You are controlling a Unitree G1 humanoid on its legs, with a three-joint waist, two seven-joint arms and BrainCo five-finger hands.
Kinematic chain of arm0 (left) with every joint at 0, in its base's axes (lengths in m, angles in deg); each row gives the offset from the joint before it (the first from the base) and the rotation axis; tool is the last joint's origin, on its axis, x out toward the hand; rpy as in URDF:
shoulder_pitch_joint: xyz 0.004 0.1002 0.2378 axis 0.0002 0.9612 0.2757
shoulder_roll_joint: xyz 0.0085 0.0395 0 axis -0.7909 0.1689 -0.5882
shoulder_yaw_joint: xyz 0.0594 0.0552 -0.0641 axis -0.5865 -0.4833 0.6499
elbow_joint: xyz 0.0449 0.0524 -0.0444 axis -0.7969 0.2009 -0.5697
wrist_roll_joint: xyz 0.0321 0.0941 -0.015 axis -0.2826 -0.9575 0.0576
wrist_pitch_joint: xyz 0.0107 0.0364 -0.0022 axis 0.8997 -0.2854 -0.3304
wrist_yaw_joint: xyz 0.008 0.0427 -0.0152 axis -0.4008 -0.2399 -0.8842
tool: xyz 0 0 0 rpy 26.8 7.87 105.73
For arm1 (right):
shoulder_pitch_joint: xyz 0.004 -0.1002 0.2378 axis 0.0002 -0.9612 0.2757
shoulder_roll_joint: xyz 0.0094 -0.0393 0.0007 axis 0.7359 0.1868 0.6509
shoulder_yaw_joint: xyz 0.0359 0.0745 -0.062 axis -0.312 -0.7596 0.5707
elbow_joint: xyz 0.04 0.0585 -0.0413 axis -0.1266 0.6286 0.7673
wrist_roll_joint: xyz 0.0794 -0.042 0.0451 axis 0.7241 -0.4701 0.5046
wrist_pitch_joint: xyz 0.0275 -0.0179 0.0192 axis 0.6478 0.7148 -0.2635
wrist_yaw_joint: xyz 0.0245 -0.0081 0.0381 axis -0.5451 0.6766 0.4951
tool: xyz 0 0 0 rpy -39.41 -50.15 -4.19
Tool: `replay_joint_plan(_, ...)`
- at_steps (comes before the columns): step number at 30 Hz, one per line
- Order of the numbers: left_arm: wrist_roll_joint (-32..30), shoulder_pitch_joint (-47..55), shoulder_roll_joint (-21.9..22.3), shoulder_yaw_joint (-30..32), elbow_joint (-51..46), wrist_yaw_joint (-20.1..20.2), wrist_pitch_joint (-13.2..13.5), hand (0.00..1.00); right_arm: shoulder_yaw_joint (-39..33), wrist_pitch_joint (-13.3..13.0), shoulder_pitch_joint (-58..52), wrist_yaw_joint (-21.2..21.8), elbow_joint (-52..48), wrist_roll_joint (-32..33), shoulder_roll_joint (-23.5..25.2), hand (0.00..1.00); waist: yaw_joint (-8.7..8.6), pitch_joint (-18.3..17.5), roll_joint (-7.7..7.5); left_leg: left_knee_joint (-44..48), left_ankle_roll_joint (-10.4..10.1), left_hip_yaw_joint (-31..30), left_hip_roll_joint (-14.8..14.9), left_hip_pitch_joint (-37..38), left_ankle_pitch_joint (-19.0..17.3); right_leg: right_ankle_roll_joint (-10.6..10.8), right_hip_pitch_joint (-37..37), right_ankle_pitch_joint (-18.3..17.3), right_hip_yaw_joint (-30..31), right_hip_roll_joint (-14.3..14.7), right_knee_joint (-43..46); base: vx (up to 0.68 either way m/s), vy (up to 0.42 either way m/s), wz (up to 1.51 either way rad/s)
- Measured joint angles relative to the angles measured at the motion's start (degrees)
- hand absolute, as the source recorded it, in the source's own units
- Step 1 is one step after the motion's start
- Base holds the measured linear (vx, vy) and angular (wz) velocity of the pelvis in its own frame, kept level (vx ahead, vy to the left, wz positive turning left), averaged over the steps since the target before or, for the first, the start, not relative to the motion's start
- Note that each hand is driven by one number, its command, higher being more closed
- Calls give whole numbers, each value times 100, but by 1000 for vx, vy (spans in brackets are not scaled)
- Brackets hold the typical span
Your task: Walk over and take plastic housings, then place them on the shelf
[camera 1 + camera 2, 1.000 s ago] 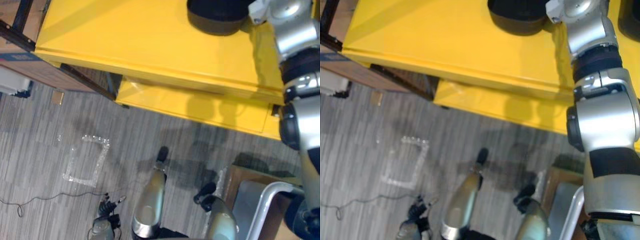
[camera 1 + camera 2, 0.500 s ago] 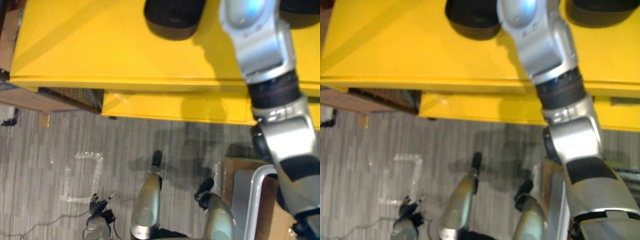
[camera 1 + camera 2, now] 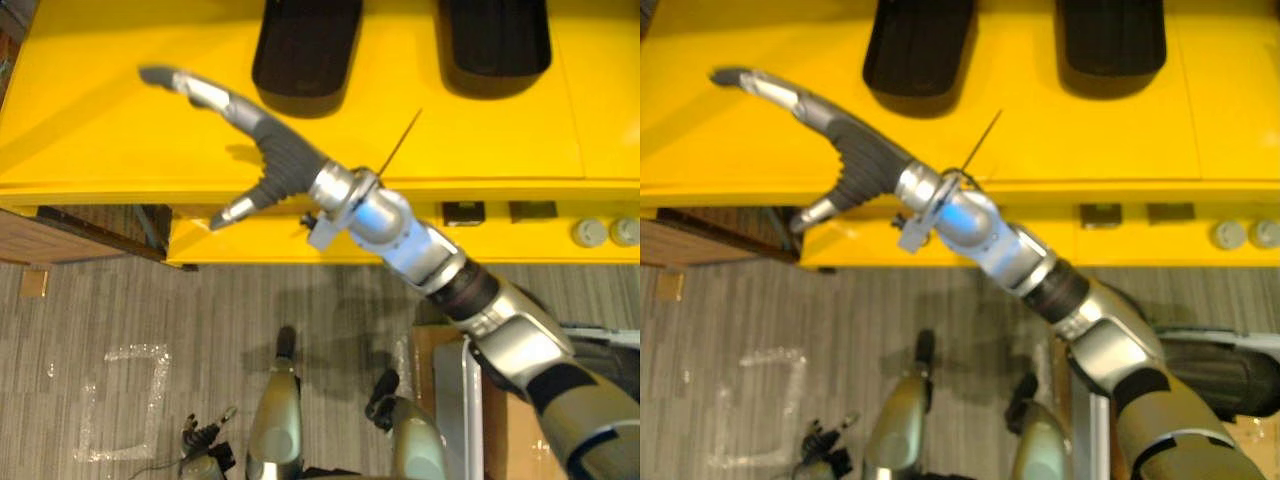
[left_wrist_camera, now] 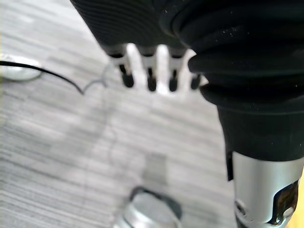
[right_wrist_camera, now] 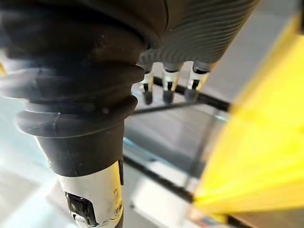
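Right arm reaches in across the yellow counter (image 3: 120,140). Right hand (image 3: 278,158) is spread wide: fingers (image 3: 200,92) straight, thumb (image 3: 232,211) splayed well apart from them, nothing held. The fingers lie over the counter top. The thumb hangs past the front edge, in front of the yellow lower panel (image 3: 260,238). Whether the hand touches the counter: cannot tell.

2 black housings sit on the counter top, both beyond the hand, neither touched.
- Left housing (image 3: 305,45): near the back of the hand, just past it, to the right of the fingertips.
- Right housing (image 3: 495,40): farther off to the hand's right, well apart from the left housing, with bare yellow between them.

Right wrist view: dark fingertips (image 5: 164,96) in a row, uncurled, with nothing between them. The yellow counter edge runs beside them and black bars (image 5: 156,175) cross beyond.

Left hand (image 4: 150,78) hangs low over the grey striped floor (image 4: 57,142), fingers relaxed and nearly straight, empty. It is well apart from the counter and both housings.

On the counter front, to the right of the right arm: 2 dark square sockets (image 3: 462,212) and 2 round grey knobs (image 3: 590,232). A pale taped square (image 3: 120,400) marks the floor near the left hand.
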Motion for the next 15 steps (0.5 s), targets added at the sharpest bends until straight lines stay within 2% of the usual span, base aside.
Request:
replay_joint_plan(8,8,-2,14,-172,-13,81,58,0,-521,55,86,-271,1088,-503,341,0,-39,-13,-24,2,0,5,1,-5,0,14,11,30,11,9,-9,8,1,0)
replay_joint_plan(15,19,-4,18,-238,-11,82,62,0,-1191,284,328,-669,1808,-1010,494,0,-57,-12,-24,7,0,4,14,-8,0,9,11,45,19,27,-18,0,0,0)
